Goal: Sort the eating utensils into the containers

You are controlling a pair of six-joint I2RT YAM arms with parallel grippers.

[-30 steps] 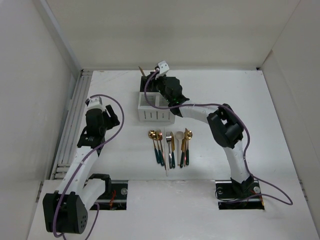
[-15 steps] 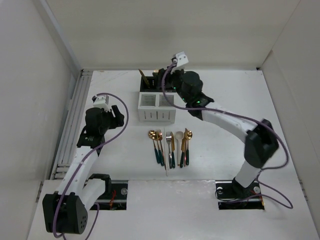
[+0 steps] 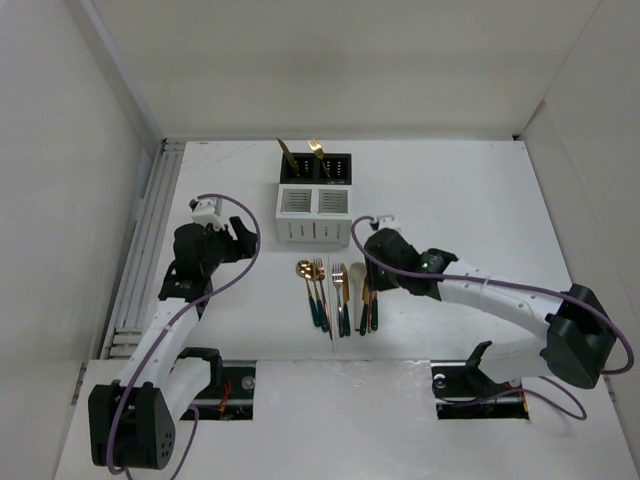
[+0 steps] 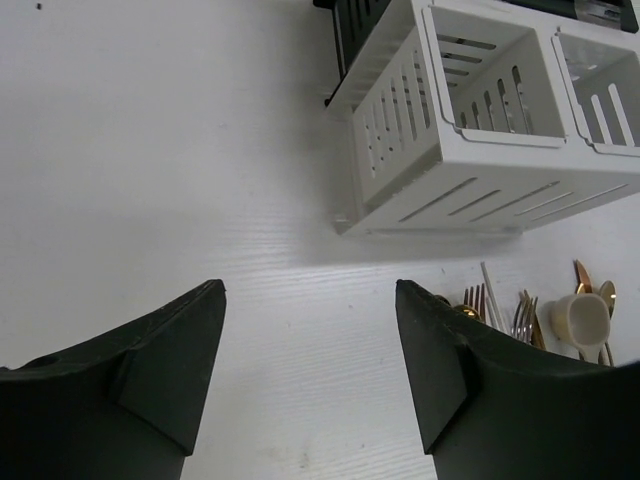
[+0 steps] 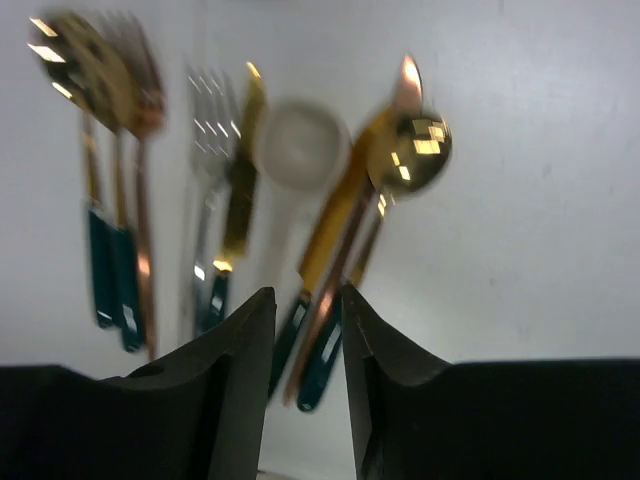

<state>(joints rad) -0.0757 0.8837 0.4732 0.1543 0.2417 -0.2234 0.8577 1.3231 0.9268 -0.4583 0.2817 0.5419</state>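
Several gold utensils [image 3: 340, 285] with dark teal handles lie in a row on the table in front of the white container [image 3: 313, 213]. A cream spoon [image 5: 300, 145] lies among them, beside a gold spoon [image 5: 418, 150]. Behind the white container stands the black container [image 3: 315, 165], with two gold utensils [image 3: 300, 153] upright in it. My right gripper [image 3: 372, 258] hovers over the right end of the row; in its wrist view, blurred, the right gripper [image 5: 307, 300] is open a narrow gap and holds nothing. My left gripper [image 4: 310, 290] is wide open over bare table, left of the white container [image 4: 480, 130].
White walls enclose the table on three sides, with a ribbed rail [image 3: 145, 250] along the left edge. Purple cables loop off both arms. The right arm [image 3: 500, 295] stretches low across the right half of the table.
My right gripper has swung from above the black container down to the row of utensils. A second gold utensil now stands in the black container. My left gripper shifted slightly right.
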